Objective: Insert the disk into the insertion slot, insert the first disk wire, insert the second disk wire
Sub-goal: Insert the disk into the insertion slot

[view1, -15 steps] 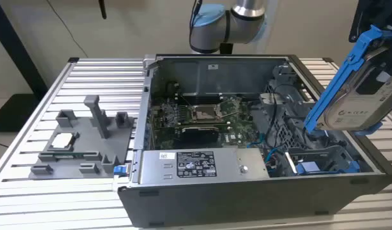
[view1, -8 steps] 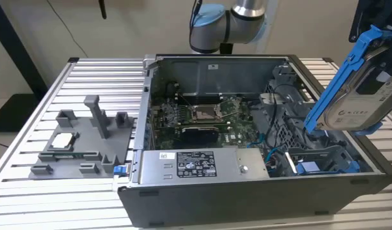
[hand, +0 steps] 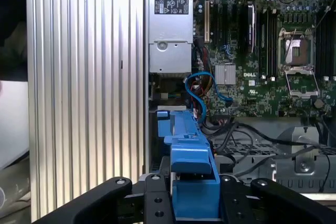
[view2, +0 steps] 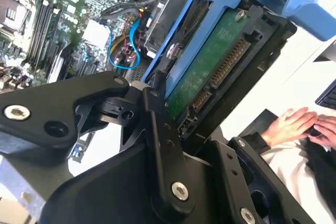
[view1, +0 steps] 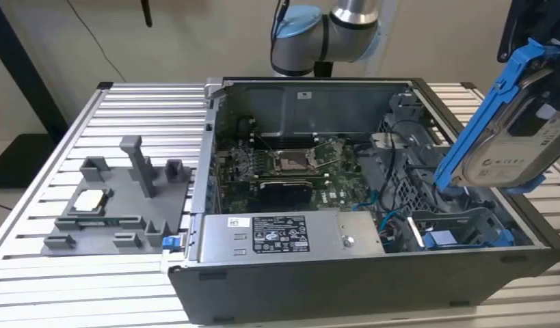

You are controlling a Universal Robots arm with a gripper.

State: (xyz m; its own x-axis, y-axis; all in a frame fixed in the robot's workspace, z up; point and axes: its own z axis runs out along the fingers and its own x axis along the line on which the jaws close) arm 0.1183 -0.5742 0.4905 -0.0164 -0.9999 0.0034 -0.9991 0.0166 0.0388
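— Noted any writing?
— Saw a white printed label on the disk and another on the power-supply box. Left the print unread.
— And the tool?
— Found the tool clamped narrow on the disk's blue carrier, with no gap either side in the first wrist view.
— Position and heading?
— Logged the disk above the computer case, at the exterior view's right, over the insertion slot and apart from it. Recorded long axis steep, upper end tipped toward the exterior view's right, label side toward that camera.
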